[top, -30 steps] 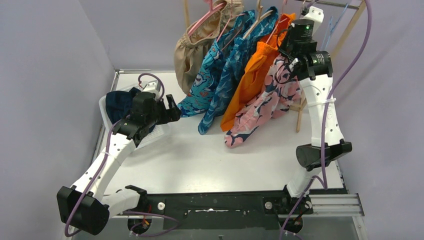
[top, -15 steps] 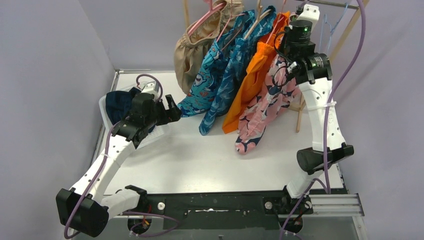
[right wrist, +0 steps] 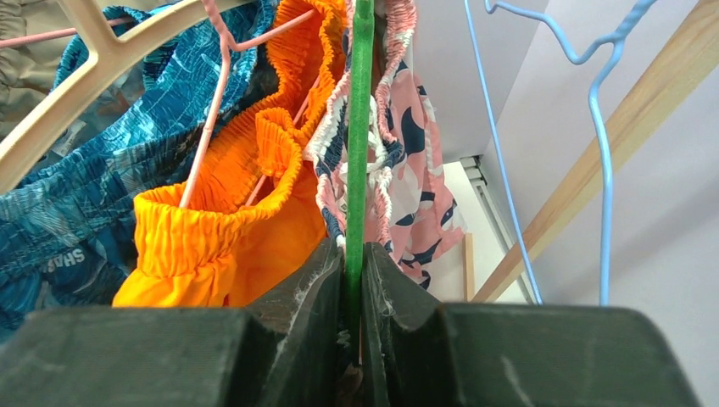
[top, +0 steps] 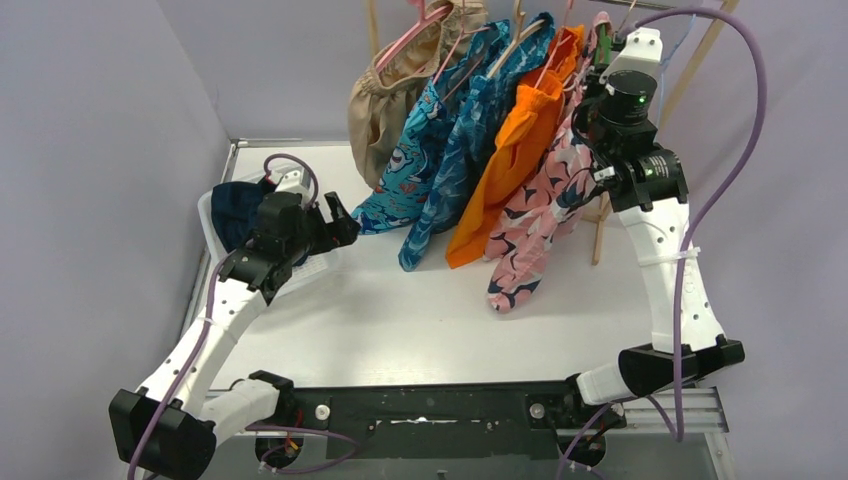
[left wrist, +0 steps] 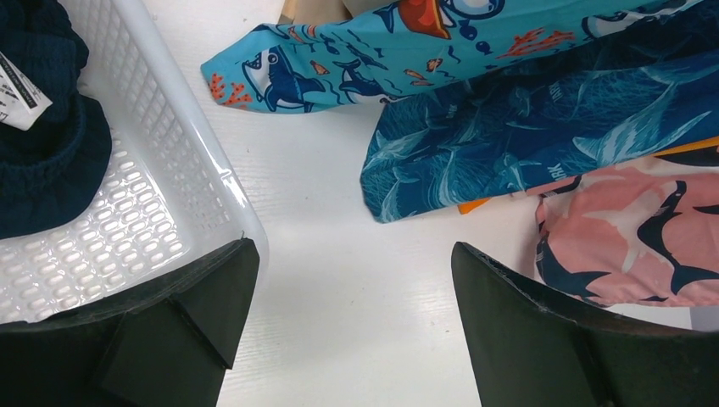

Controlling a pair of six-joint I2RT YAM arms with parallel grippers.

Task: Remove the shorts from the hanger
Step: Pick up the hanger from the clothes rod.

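Shorts point(right wrist: 420, 182) of soft, ruched pink fabric drape a thin green hanger point(right wrist: 357, 170).

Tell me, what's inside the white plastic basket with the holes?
Inside the white plastic basket lie dark navy fabric shorts with a white tag. Anything beneath them is covered.

The dark teal-blue shark-print fabric shorts point(right wrist: 102, 195) carry pale letters reading roughly "SHAR" at eight o'clock in the right wrist view and "RK" at three o'clock in the left wrist view, while the small white tag point(left wrist: 17, 85) on the plain navy fabric shorts point(left wrist: 42, 178) is too fine to read.
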